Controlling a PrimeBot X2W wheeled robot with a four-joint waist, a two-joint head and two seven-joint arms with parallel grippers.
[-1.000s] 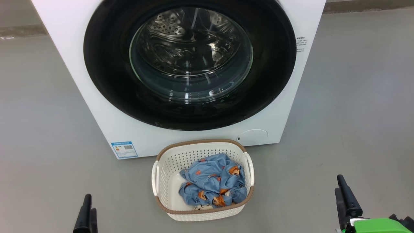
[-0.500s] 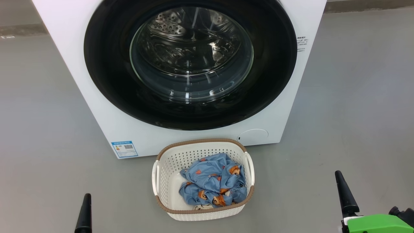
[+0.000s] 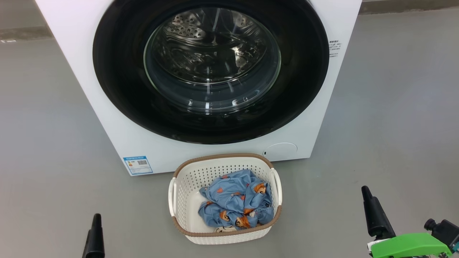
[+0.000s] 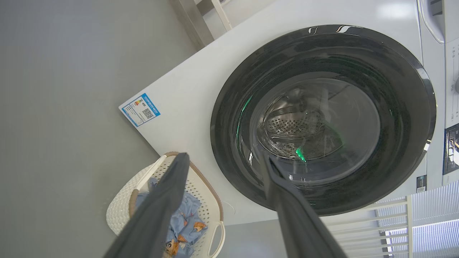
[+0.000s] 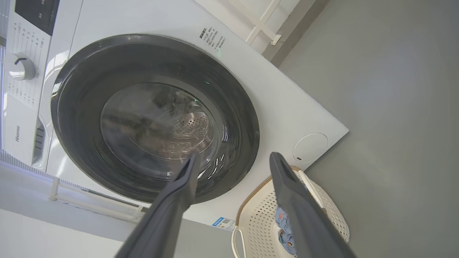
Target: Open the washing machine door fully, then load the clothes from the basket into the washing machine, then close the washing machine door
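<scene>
Grey, smooth floor [image 3: 53, 143] spreads around the washing machine [image 3: 157, 154], a big white box with flat panels. Its door [image 3: 118, 79] is shut, flush with the front: a wide glossy black ring around a bulging clear glass window [image 3: 215, 96], through which the perforated steel drum [image 3: 200, 32] shines. On the front, low at the left, sits a blue sticker [image 3: 137, 165]; low at the right, a round cover [image 3: 281, 149]. The right wrist view shows a round white knob [image 5: 19, 66] on the machine's control panel.

The basket [image 3: 222, 157] stands on the floor just before the machine, below the door and between the robot and it. It is cream plastic, punched with small holes, with a brown woven-look rim and two white side handles. The clothes [image 3: 236, 200] lie crumpled inside it, toward its right and near side: soft light blue fabric with small orange-brown figures and a scrap of cream cloth at the near edge.

The left claw [image 4: 224, 159] hangs over the floor to the basket's left, its two long dark fingers spread. The right claw [image 5: 233, 157], with a bright green part [image 3: 408, 245] at its base, hangs to the basket's right, fingers likewise spread. Both are well apart from basket and door.
</scene>
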